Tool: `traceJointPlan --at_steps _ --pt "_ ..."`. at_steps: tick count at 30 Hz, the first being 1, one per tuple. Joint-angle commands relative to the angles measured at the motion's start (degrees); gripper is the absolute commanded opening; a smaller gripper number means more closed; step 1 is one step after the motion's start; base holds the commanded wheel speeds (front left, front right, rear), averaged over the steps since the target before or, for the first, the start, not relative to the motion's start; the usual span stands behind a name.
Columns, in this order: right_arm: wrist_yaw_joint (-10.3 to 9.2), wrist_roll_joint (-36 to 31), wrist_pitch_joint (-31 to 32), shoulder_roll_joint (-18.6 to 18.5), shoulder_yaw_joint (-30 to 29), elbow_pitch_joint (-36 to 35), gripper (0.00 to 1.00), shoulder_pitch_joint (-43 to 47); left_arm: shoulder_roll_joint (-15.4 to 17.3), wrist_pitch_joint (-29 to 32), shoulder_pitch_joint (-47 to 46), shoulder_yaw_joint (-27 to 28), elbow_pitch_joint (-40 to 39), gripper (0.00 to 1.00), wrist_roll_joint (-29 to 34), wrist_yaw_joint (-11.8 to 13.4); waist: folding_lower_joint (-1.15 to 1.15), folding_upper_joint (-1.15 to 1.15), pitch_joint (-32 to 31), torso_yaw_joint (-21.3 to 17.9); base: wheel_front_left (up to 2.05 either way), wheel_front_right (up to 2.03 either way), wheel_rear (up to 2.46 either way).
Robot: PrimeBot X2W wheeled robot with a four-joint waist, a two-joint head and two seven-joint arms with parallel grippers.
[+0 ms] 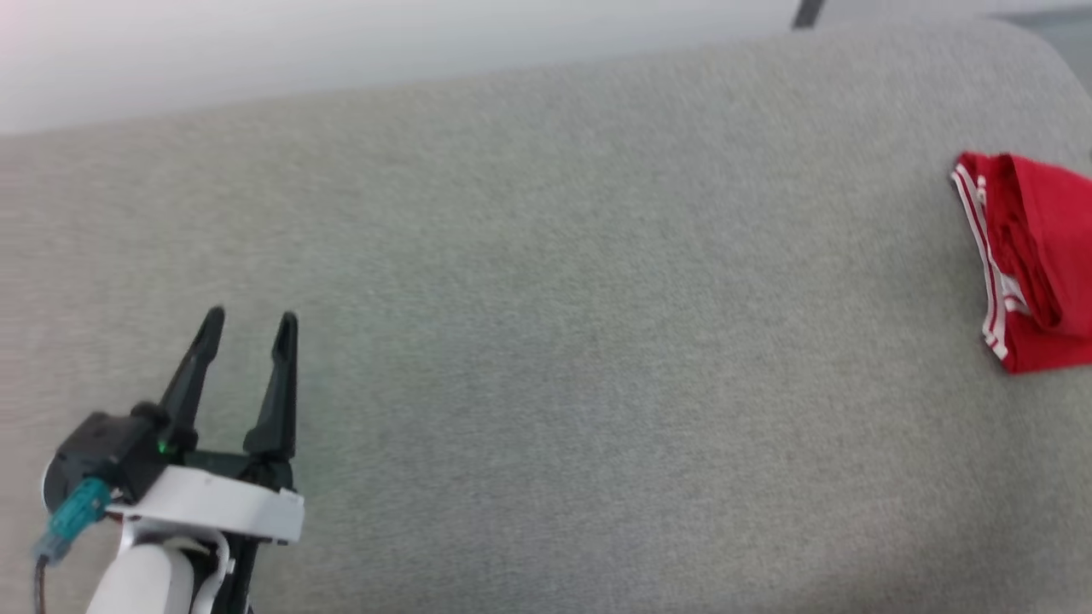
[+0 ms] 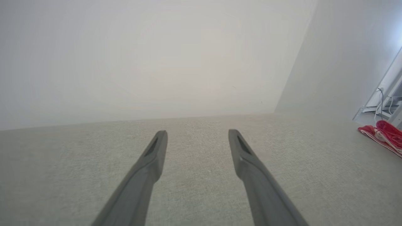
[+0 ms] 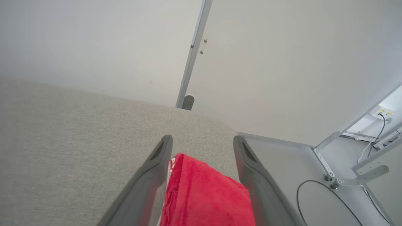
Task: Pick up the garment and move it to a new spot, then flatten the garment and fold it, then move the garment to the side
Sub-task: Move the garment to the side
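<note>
The garment, a red shirt with red-and-white striped trim, lies folded into a compact pile at the far right of the grey upholstered surface. In the left wrist view the garment shows small at the right edge. My right gripper is open, its two fingers spread wide with the garment lying between and below them, and I see no pinch on the cloth. My left gripper is open over bare fabric at the lower left, far from the garment; in its own wrist view the left gripper holds nothing.
The grey surface ends at a rounded far right corner. Beyond it is pale floor with a cable and metal brackets. A white wall rises behind the surface, with a grey vertical strip on it.
</note>
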Motion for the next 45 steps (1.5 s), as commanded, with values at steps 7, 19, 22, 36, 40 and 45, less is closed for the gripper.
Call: traceJointPlan --at_steps 7,19,22,36,40,45 --pt "-0.07 0.2 -4.9 3.4 -4.0 -2.6 1.00 9.4 -1.3 0.1 4.6 2.5 1.7 1.00 1.2 0.1 0.00 0.00 -8.2 6.5 0.00 0.00 0.00" --pt "-0.07 -3.5 -7.7 9.9 -11.8 -11.1 1.00 24.6 -2.4 0.1 10.2 5.9 3.4 1.00 1.6 0.1 0.00 0.00 -13.7 11.6 0.00 0.00 0.00" --pt "-0.07 -4.6 -7.4 11.7 -14.1 -13.4 1.00 28.1 -2.5 0.1 11.1 6.4 3.6 1.00 2.4 0.1 0.00 0.00 -14.7 12.8 0.00 0.00 0.00" --pt "-0.07 -8.1 -4.3 19.4 -19.9 -24.2 1.00 40.2 -3.8 0.1 13.6 9.2 2.8 1.00 2.9 0.1 0.00 0.00 -16.8 15.7 0.00 0.00 0.00" --pt "-0.07 -8.4 -3.7 21.1 -20.0 -26.3 1.00 43.0 -3.9 0.1 14.1 9.2 2.4 1.00 3.0 0.1 0.00 0.00 -17.0 16.2 0.00 0.00 0.00" --pt "-0.07 -8.8 -3.5 23.3 -20.0 -27.8 1.00 46.0 -4.0 0.1 14.6 9.5 1.9 1.00 3.3 0.1 0.00 0.00 -17.1 16.7 0.00 0.00 0.00"
